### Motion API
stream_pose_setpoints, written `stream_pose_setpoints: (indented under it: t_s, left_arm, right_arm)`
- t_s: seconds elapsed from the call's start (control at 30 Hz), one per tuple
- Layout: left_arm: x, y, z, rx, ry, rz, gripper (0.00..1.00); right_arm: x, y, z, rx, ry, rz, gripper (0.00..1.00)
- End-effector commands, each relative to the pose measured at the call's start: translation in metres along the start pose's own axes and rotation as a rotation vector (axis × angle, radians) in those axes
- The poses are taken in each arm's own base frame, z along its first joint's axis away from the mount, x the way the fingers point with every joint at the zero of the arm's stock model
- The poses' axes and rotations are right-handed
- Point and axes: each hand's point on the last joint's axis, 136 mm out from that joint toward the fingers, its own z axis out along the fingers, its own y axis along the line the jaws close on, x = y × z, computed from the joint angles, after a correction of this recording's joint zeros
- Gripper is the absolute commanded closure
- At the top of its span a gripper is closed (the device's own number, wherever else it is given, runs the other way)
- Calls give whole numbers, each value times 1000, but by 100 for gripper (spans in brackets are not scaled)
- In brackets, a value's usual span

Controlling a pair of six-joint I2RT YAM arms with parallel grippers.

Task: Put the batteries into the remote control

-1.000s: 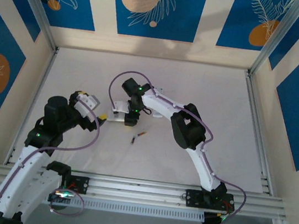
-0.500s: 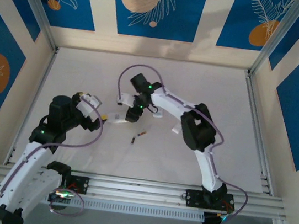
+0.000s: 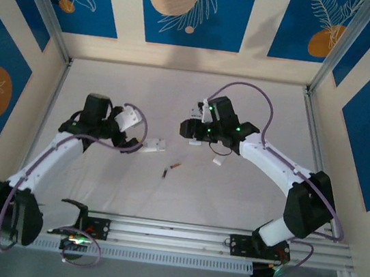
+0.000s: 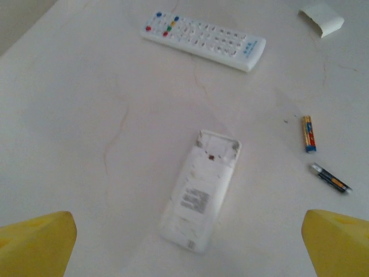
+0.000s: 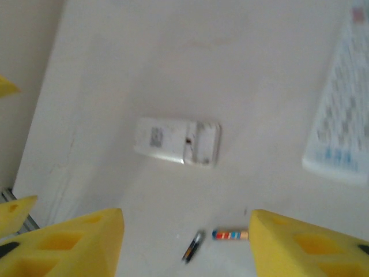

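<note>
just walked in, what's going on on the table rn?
Battery loading, with nothing picked up yet. Both claws are open and empty. The left claw hovers over the white remote, which lies face down with its battery bay uncovered and apparently empty. The right claw hangs farther to the right. An orange-and-blue battery and a dark battery lie loose beside that remote. A second remote lies face up farther off.
</note>
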Motion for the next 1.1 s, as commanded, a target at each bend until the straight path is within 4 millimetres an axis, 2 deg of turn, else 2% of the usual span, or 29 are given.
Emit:
stream_pose_setpoints:
  t_s: [0.0,0.07,0.13,0.27,0.4,0.67,0.77,0.93,1.07]
  left_arm:
    - [-24,-15,1,105,-119,155,0]
    - [-34,-18,4,118,-209,178,0]
    - [-37,-19,6,122,-244,177,0]
    - [-20,-26,10,87,-250,166,0]
    - [-25,-22,-2,12,-258,206,0]
    - [-23,-13,-8,-56,-223,230,0]
    - [-24,-13,-9,-59,-225,237,0]
    - [-24,-14,-9,-52,-229,237,0]
    - [-24,-14,-8,-49,-227,231,0]
  right_arm:
    - [33,-22,0,123,93,374,45]
    - [47,-22,11,161,112,430,49]
    - [58,-22,20,210,101,440,52]
    - [73,-21,42,255,109,508,56]
    - [82,-20,66,261,164,571,66]
    - [97,-28,99,339,224,601,70]
    - [100,-33,102,370,226,581,70]
    - [97,-37,91,408,201,536,70]
    - [83,-13,75,368,137,309,66]
